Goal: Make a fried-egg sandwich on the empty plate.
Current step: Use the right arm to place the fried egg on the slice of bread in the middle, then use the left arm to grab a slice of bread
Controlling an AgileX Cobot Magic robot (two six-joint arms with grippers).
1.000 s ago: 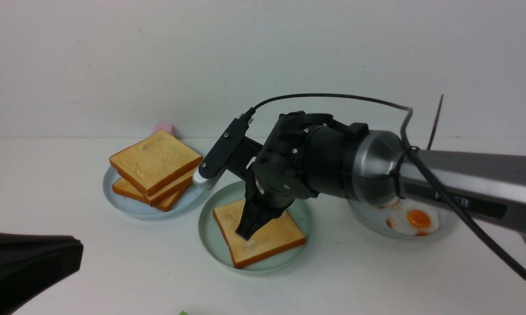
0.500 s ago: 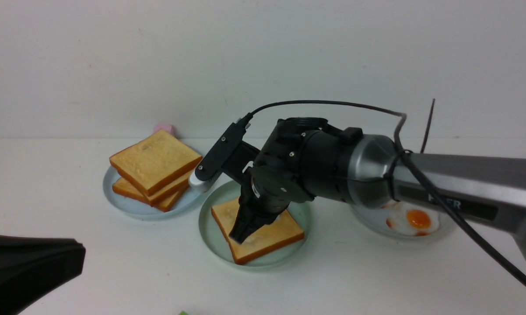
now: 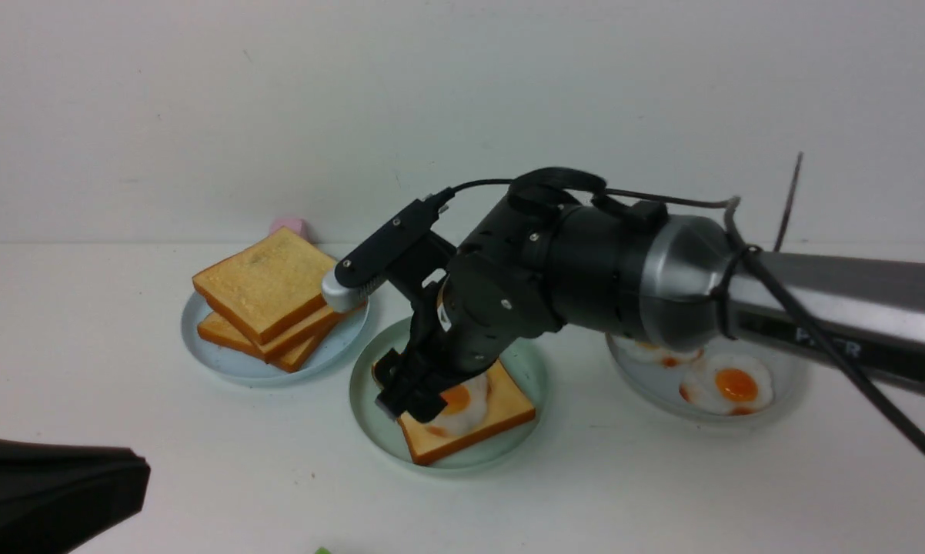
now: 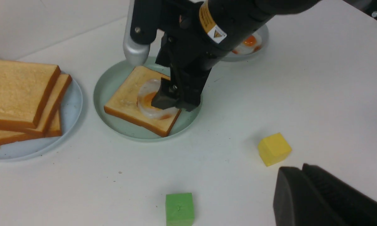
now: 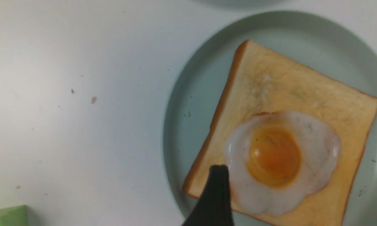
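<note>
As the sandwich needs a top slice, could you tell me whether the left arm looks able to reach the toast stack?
Probably yes: the toast stack lies on its side with open table in front; the right arm's wrist camera hangs near only its right corner.

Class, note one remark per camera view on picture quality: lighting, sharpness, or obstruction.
Front view: evenly lit, but the right arm hides part of the toast. Left wrist view: crisp on the mint plate; left gripper dark at the edge. Right wrist view: slightly soft, near finger blurred, sheen on the egg.
</note>
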